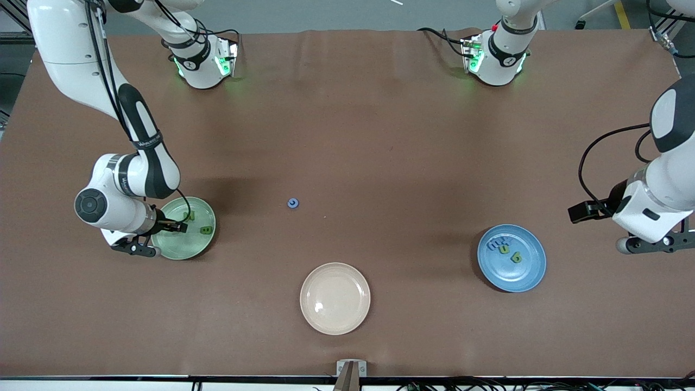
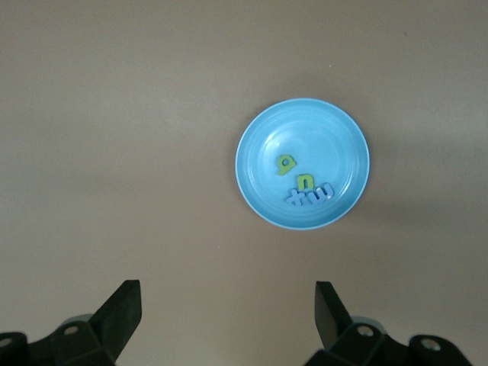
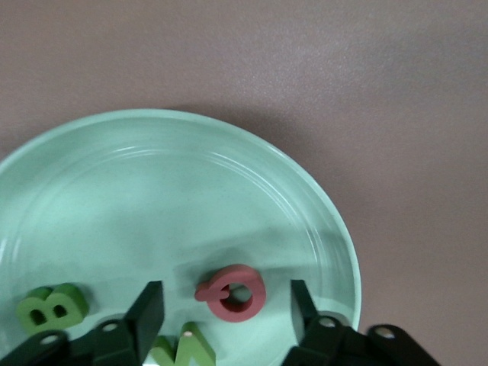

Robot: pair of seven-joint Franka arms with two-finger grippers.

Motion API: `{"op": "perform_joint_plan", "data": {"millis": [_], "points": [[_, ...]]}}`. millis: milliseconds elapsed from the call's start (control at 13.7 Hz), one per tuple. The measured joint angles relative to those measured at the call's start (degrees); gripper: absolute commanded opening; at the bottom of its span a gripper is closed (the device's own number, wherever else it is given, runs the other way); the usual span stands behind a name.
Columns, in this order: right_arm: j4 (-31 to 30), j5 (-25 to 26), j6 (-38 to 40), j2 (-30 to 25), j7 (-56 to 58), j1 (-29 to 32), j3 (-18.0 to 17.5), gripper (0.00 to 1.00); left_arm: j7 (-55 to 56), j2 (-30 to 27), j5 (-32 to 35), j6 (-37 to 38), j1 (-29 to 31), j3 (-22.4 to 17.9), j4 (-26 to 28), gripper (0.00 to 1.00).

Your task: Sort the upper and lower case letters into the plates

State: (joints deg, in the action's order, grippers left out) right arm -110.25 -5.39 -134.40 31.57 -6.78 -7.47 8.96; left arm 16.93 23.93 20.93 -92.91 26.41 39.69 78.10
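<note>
The mint green plate (image 1: 184, 247) (image 3: 152, 198) lies toward the right arm's end of the table. My right gripper (image 1: 176, 225) (image 3: 226, 293) hangs low over it, open, with a red letter (image 3: 232, 293) lying flat in the plate between the fingers. A green B (image 1: 205, 230) (image 3: 52, 307) and a green W (image 3: 183, 347) lie in the same plate. The blue plate (image 1: 526, 271) (image 2: 305, 130) holds a green a (image 2: 285, 165), a green n (image 2: 304, 182) and blue letters (image 2: 311, 196). My left gripper (image 1: 659, 245) (image 2: 226, 301) waits open over bare table beside the blue plate.
A small blue letter (image 1: 293, 203) lies alone on the brown table near the middle. A cream-beige plate (image 1: 335, 298) with nothing in it sits close to the table's front edge, between the other two plates.
</note>
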Motion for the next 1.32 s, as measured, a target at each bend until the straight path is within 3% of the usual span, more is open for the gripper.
{"op": "perform_joint_plan", "data": {"millis": [219,438,1023,1315], "points": [[2.58,-0.13,5.9,-2.95,-6.4,-1.07,-1.36,1.0,-0.16,-2.47,-0.54,1.42,-0.16,0.72,-0.26,1.0],[3.1,-0.37,7.45,-5.44,-18.36,-7.82,-2.42,1.0,-0.88,-3.96,-0.64,1.93,-0.26,2.11,-0.61,1.0],[0.89,-3.26,-4.01,-3.35,-42.09,-27.4,-3.26,1.0,-2.17,-6.74,-0.76,3.12,-0.41,2.88,-1.14,1.0],[0.75,-3.25,-8.21,0.76,-45.04,-30.6,-3.0,0.75,-2.18,-7.63,-0.79,4.33,-0.51,4.37,-1.15,1.0]]}}
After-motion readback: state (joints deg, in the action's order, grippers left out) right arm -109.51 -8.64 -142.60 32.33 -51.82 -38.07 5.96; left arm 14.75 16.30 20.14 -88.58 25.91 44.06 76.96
